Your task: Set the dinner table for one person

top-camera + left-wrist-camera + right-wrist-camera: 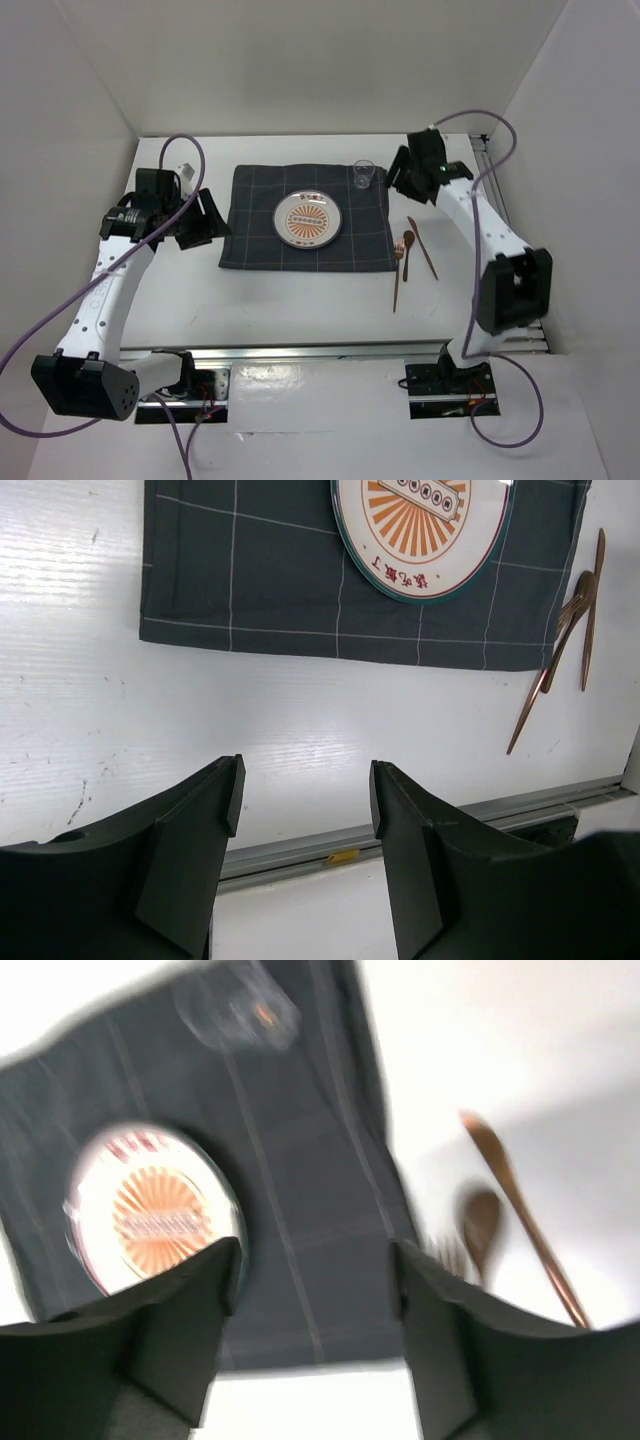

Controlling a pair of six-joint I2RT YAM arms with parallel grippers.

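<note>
desk (300,305): the large white surface that carries everything. The place setting lies towards its far side, and the metal rail runs along the near edge.
cloth (255,215): dark grey check, lying flat on the desk, with the plate (308,219) at its middle.
glass (364,174): clear and upright on the far right corner of the cloth.
cutlery (408,255): copper-coloured fork, spoon and a long thin piece lie on the bare desk just right of the cloth, side by side.
left fingers (305,795): spread, holding nothing, above bare desk left of the cloth.
right fingers (315,1280): spread, holding nothing, high over the right edge of the cloth near the glass. This view is blurred.
step in hand: probably the cutlery, since the rest looks placed.
doing it well: come straight down on one handle at mid-length and lift it before turning it. Lay the pieces side by side and apart. Keep the wrist clear of the glass and do not snag the cloth's edge.
writing: orange characters sit under the plate's sunburst, but I cannot read them. No brand is visible.
</note>
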